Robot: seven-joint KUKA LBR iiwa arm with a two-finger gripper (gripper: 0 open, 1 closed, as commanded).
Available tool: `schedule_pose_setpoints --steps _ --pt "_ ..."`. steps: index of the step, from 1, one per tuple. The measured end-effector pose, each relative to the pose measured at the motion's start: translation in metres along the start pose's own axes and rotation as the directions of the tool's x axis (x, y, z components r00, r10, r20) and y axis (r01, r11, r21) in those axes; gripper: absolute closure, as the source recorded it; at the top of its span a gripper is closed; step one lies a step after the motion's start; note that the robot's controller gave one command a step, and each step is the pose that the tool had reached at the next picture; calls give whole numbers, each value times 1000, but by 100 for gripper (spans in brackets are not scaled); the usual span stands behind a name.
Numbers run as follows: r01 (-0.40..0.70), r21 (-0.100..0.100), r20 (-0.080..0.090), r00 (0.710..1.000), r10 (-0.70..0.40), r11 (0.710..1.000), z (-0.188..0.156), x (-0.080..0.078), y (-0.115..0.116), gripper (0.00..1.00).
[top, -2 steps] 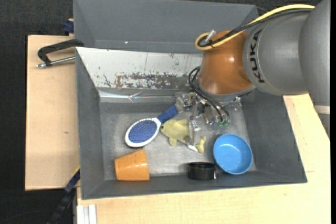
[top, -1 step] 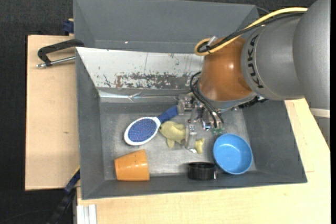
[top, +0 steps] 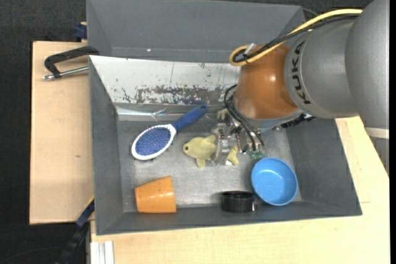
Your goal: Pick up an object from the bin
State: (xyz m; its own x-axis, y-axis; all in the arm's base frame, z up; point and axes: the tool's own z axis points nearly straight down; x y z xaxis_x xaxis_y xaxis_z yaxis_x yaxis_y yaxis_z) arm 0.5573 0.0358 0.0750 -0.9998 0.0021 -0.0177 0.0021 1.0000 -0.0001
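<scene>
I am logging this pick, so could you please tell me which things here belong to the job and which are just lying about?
Belonging to the job:
- gripper, down at the right end of the pale yellow soft thing in mid-bin
- grey bin

Lying about:
- blue hairbrush, left of it
- orange cup, on its side
- blue bowl
- black round cap

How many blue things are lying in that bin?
2: a blue hairbrush left of the middle, and a blue bowl at the view's lower right. The arm could hide more.
</scene>
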Motion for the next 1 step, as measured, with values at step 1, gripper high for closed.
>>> schedule_pose_setpoints --steps 1 --pt "-4 -1 -1 1000 4 1000 -154 -36 -12 100"
